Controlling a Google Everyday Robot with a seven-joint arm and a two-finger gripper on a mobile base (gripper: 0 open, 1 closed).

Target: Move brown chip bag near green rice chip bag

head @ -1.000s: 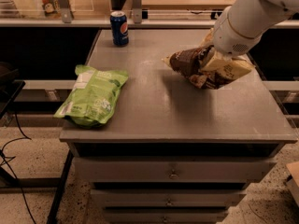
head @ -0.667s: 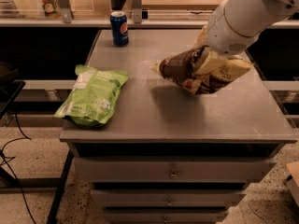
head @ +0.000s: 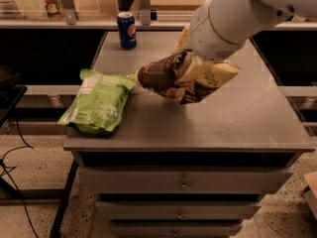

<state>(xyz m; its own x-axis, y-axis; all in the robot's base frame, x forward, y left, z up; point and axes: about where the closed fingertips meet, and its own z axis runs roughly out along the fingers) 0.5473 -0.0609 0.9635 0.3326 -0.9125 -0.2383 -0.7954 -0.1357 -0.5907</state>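
The brown chip bag (head: 166, 78), dark brown with cream-yellow ends, hangs tilted a little above the middle of the grey table (head: 242, 123). My gripper (head: 187, 62) is shut on the bag's upper part, under the big white arm that comes in from the upper right. The bag's left tip is close to the green rice chip bag (head: 98, 103). That puffy light-green bag lies flat at the table's left edge.
A blue soda can (head: 127, 29) stands at the table's far left corner. Drawers (head: 183, 185) are below the tabletop. A counter with bottles and packages runs along the back. Cables lie on the floor at the left.
My gripper has carried the brown chip bag leftward across the table towards the green bag. The green bag and the can have not moved.
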